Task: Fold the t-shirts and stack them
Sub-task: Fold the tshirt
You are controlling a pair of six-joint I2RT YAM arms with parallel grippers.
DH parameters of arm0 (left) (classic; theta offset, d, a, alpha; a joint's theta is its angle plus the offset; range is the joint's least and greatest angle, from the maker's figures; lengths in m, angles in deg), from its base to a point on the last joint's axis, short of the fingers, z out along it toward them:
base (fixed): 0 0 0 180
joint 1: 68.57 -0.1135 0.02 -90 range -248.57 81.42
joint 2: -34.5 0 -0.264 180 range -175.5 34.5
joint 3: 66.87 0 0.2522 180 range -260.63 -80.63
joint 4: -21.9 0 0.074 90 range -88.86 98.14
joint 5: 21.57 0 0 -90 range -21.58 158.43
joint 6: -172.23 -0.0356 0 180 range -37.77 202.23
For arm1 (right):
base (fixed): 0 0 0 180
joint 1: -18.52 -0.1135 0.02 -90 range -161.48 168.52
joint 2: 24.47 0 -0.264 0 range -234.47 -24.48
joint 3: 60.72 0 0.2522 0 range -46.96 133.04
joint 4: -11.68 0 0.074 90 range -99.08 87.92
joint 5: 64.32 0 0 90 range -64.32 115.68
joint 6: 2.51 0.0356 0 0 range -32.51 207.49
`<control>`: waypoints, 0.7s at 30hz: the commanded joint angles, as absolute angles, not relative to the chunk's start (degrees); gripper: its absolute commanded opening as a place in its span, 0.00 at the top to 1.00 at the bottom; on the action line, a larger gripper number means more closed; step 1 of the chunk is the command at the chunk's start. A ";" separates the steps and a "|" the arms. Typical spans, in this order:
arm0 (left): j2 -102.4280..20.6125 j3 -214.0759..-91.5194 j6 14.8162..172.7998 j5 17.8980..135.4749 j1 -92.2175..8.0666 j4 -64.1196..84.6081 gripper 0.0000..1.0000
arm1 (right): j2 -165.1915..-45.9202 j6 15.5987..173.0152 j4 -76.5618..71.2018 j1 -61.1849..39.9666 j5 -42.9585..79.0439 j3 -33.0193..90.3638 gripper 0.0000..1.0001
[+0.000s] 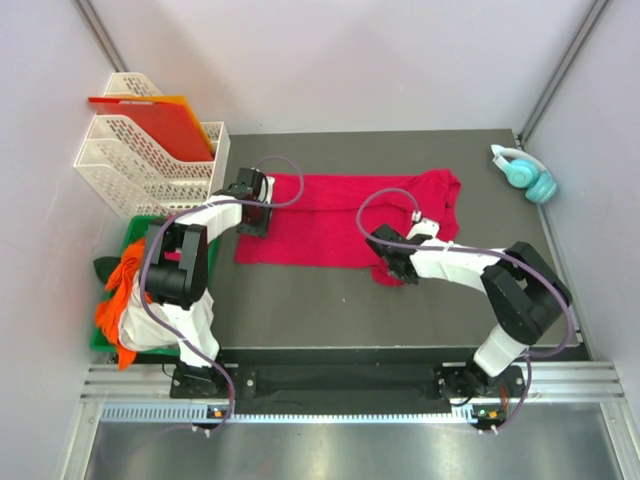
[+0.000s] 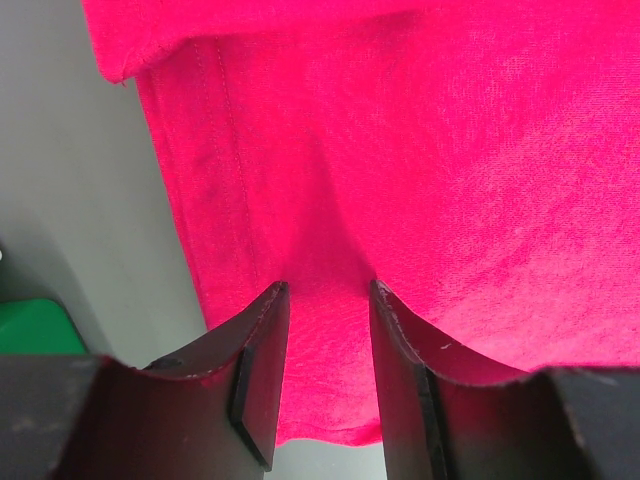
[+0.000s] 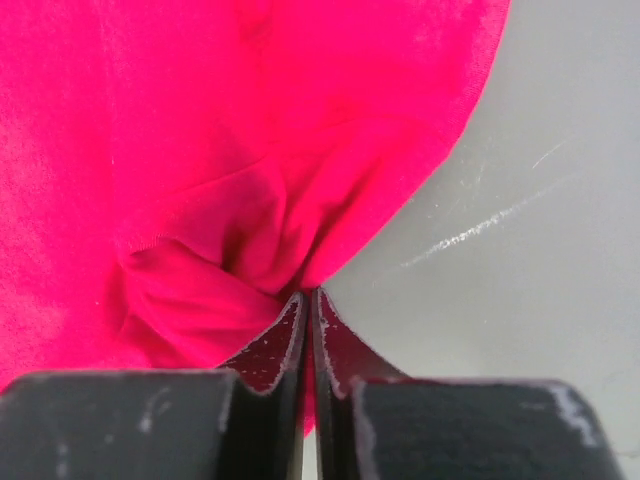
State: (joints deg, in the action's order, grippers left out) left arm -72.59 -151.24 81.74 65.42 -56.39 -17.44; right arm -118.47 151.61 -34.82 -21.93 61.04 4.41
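Note:
A crimson-red t-shirt (image 1: 320,220) lies spread on the dark table, bunched at its right end. My left gripper (image 1: 252,222) is at the shirt's left edge. In the left wrist view it (image 2: 325,300) is open, its fingers (image 2: 262,350) straddling the red cloth (image 2: 450,150) near a hem. My right gripper (image 1: 395,270) is at the shirt's near right corner. In the right wrist view it (image 3: 308,300) is shut on a puckered fold of the red cloth (image 3: 200,120). Orange (image 1: 125,280) and white (image 1: 135,335) shirts are heaped in a bin at the left.
A green bin (image 1: 140,228) holds the heap beside the left arm; its corner shows in the left wrist view (image 2: 30,325). White file trays (image 1: 150,165) with a red-orange plastic sheet (image 1: 150,120) stand at the back left. Teal headphones (image 1: 525,172) lie at the back right.

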 commanded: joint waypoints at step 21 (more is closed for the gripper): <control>-72.90 -152.35 83.72 63.15 -56.09 -17.08 0.60 | -108.41 159.12 -60.17 -22.00 64.35 1.20 1.00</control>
State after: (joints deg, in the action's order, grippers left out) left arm -72.66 -151.24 82.76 64.06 -56.39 -17.46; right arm -110.38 157.86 -53.44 -21.88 61.67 0.15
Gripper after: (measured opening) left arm 0.405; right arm 0.006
